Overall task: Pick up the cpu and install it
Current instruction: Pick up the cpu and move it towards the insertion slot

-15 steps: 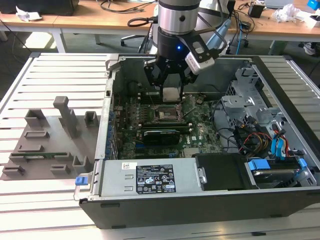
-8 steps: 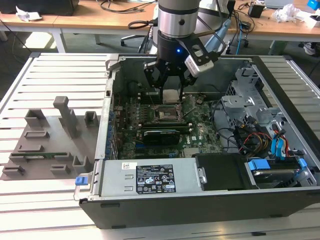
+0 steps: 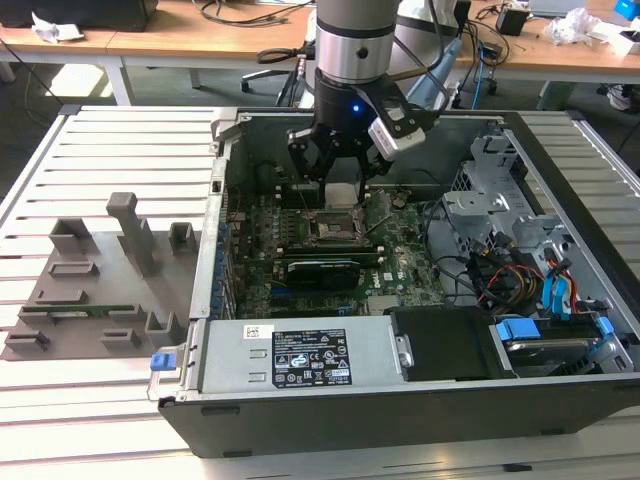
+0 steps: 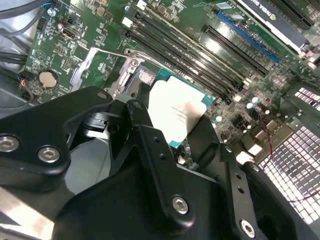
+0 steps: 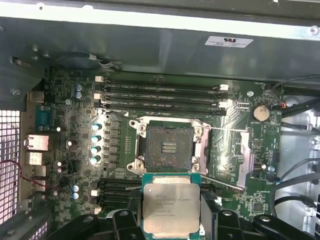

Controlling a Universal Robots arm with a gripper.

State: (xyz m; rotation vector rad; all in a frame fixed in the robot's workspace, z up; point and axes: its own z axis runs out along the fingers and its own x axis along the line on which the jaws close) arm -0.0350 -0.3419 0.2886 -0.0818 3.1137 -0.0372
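Note:
The cpu [image 3: 343, 193] is a small square chip with a silvery top plate, and my gripper [image 3: 342, 183] is shut on it inside the open computer case [image 3: 215, 260]. It hangs just above the motherboard, beside the metal-framed socket [image 3: 333, 226]. In the first wrist view the cpu [image 5: 171, 202] sits level between my black fingers [image 5: 122, 218], right next to the socket [image 5: 168, 147], whose frame is open and whose dark contact field is bare. In the second wrist view the cpu [image 4: 177, 112] shows its pale top and green edge between the fingers [image 4: 137, 117].
Memory slots [image 5: 160, 95] run along both sides of the socket, and a graphics card [image 3: 322, 270] lies beyond the slots on one side. A labelled power supply [image 3: 300, 355] fills the case front. Cables and a drive cage [image 3: 520, 270] crowd the exterior view's right. A grey fixture [image 3: 100, 290] holds a green memory stick [image 3: 75, 309].

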